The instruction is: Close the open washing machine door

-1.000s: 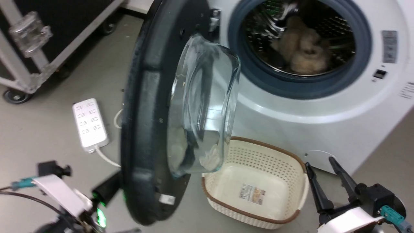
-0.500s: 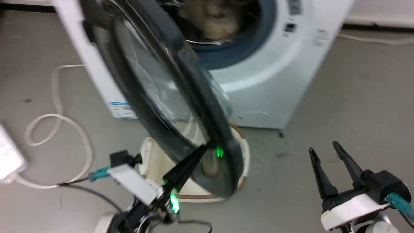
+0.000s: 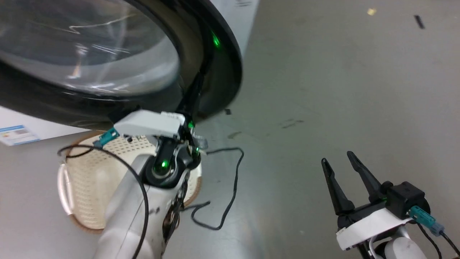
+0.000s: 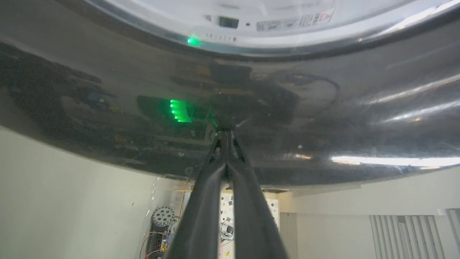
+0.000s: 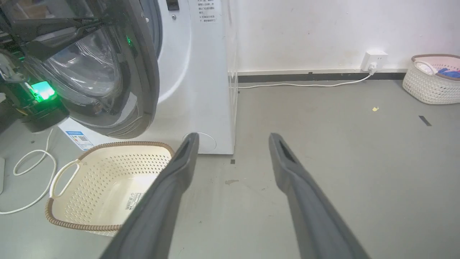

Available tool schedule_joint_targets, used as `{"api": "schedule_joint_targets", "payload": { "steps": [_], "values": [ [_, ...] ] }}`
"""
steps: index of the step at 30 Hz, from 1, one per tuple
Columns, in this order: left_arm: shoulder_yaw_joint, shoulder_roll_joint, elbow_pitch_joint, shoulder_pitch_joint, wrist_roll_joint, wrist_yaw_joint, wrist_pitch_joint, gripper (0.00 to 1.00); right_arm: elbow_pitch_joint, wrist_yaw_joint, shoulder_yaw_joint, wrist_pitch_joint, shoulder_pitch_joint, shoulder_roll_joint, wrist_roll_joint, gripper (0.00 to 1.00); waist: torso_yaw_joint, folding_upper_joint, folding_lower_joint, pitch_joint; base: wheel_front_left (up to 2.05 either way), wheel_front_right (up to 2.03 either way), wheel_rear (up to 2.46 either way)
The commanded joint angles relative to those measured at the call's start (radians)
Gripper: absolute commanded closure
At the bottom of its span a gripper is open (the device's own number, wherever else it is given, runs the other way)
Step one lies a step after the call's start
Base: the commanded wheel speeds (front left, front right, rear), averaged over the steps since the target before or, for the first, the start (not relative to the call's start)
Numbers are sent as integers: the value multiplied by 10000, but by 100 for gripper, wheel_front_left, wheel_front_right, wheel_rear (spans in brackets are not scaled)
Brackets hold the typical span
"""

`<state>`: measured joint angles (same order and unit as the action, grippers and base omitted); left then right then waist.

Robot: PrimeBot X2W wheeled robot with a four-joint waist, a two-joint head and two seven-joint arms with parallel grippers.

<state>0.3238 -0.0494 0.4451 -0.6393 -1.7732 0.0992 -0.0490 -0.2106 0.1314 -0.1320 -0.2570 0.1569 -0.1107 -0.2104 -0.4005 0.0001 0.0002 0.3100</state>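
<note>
The washing machine door (image 3: 107, 64), glossy black with a bulging glass window, stands partly open at the head view's upper left. My left gripper (image 3: 196, 88) is shut, with its tips pressed against the door's outer face. In the left wrist view the closed fingers (image 4: 215, 172) meet the shiny black door (image 4: 323, 118), and the white washing machine (image 4: 251, 18) shows beyond its rim. My right gripper (image 3: 341, 162) is open and holds nothing, low over the floor to the right. The right wrist view has the door (image 5: 140, 79) standing ajar before the washing machine (image 5: 205, 90).
A cream perforated basket (image 3: 90, 172) (image 5: 107, 180) sits on the floor under the door. A black cable (image 3: 230, 187) loops beside my left arm. A white cord runs to a wall socket (image 5: 373, 59), and a second basket (image 5: 431, 82) stands far right. Grey floor (image 3: 341, 90) lies open.
The head camera has swung right and down. The door has swung toward the machine, and my shut left gripper, earlier low beside it, now pushes on its outer face. The right gripper stays open.
</note>
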Motion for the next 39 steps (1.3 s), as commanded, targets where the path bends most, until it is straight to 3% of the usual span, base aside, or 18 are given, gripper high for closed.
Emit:
{"api": "schedule_joint_targets", "payload": {
  "steps": [1,8,13,14,15,16,20,23,24,25,27,28,29,30,31,35,37,39],
  "values": [
    [138,-9,412,-498,-193,120,-223,100,42,-7,-8,-44,154,90,-69,0,-329,-1,-2,189,0,0,0],
    [543,-9,1465,-1172,-673,292,-608,100,38,-7,0,-45,61,177,-35,0,-176,-1,-2,-48,0,0,0],
    [707,-54,992,-600,-312,310,-692,100,118,-7,111,-46,-55,97,9,0,375,-1,-2,-483,0,0,0],
    [824,-159,776,-369,0,310,-739,80,135,-7,132,-46,-101,68,17,0,509,-1,-2,-587,0,0,0],
    [992,-289,555,-97,394,311,-848,49,158,-7,184,-46,-167,41,32,0,683,-1,-2,-719,0,0,0],
    [1156,-410,318,206,764,311,-984,0,178,-7,233,-46,-243,12,51,0,865,-1,-2,-852,0,0,0],
    [1615,-853,-550,1196,1750,312,-1378,0,214,-7,346,-46,-486,-90,127,0,1425,-1,-2,-1243,0,0,0],
    [1912,-1792,-1533,2458,3258,313,-1910,0,263,-7,484,-47,-767,-252,187,0,2186,-1,-2,-1769,0,0,0],
    [1709,-2479,-1647,3189,5351,226,-2107,0,341,-7,604,-47,-983,-324,241,0,2697,-1,-2,-2123,0,0,0],
    [1709,-2479,-1647,3189,5351,226,-2107,0,341,-7,604,-47,-983,-324,241,0,2697,-1,-2,-2123,0,0,0],
    [412,-2240,-2294,4065,7300,-13,-2121,0,427,-7,713,-47,-1209,-354,311,0,3160,-1,-2,-2416,0,0,0],
    [412,-2240,-2294,4065,7300,-13,-2121,0,427,-7,713,-47,-1209,-354,311,0,3160,-1,-2,-2416,0,0,0],
    [-197,-2066,-2808,4650,8758,-184,-2123,0,467,-7,749,-45,-1343,-364,352,0,3421,-1,-2,-2573,0,0,0],
    [-197,-2066,-2808,4650,8758,-184,-2123,0,467,-7,749,-45,-1343,-364,352,0,3421,-1,-2,-2573,0,0,0],
    [-393,-2026,-3059,4896,9603,-320,-2124,0,487,-7,756,-41,-1396,-367,371,0,3539,-1,-2,-2634,0,0,0],
    [-613,-2215,-3735,5616,13225,-1280,-2125,0,555,-7,709,26,-1543,-353,423,0,3870,-1,-2,-2826,0,0,0],
    [-1282,-1539,-4272,6342,14577,-1654,-2126,0,647,-7,691,114,-1735,-310,474,0,4128,-1,-2,-2978,0,0,0],
    [-1440,-1434,-4345,6517,15009,-1636,-2126,0,685,-7,690,141,-1800,-303,493,0,4192,-1,-2,-3003,0,0,0]
  ]
}}
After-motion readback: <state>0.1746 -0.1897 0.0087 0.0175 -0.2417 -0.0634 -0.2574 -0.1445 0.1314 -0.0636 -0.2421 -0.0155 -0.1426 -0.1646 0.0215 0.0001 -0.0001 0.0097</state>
